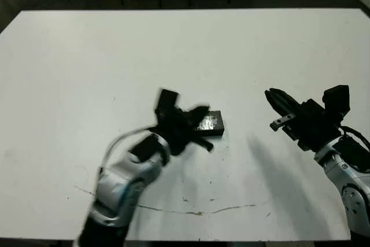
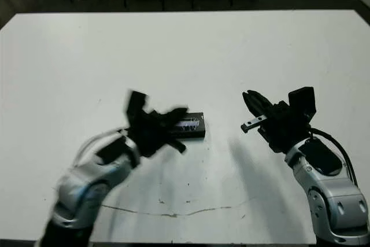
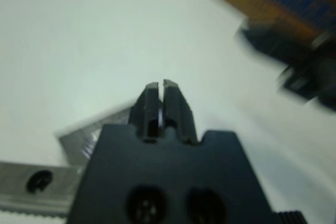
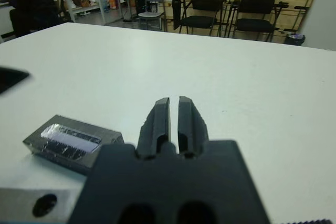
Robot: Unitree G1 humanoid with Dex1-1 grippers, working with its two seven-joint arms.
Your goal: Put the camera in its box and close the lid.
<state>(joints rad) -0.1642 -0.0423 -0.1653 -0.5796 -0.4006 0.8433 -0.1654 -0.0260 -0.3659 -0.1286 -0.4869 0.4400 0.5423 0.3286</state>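
- The left gripper point(image 1: 184, 124) is nearest to us and sits right over the near-left end of the box. It looks blurry in the head views. In its wrist view its fingers point(image 3: 157, 103) are pressed together with nothing between them.
- The lid point(image 4: 71, 139) is on the box point(image 1: 215, 131). I can see the silvery strip on top, and the sides look shut all the way round. No white lining shows.
- I cannot see the camera at all. I think it is inside the box, but the pictures do not prove that.
- The box lies on the bench point(image 1: 185, 50) in the middle, a bit toward us. Its long side runs left to right across the bench.
- The left gripper is much nearer to the box than the other one. The box sticks out to the right of the left fingers.
- The right gripper point(image 2: 252, 103) is well apart from the box, off to the right. Its fingers point(image 4: 167, 116) are close together too, with only a thin gap, and they hold nothing.
- The job looks almost done. If the lid needs one more push, the left arm is the one to do it.
- Far behind the bench there are chairs point(image 4: 205, 1) and a person point(image 4: 29, 1) sitting.
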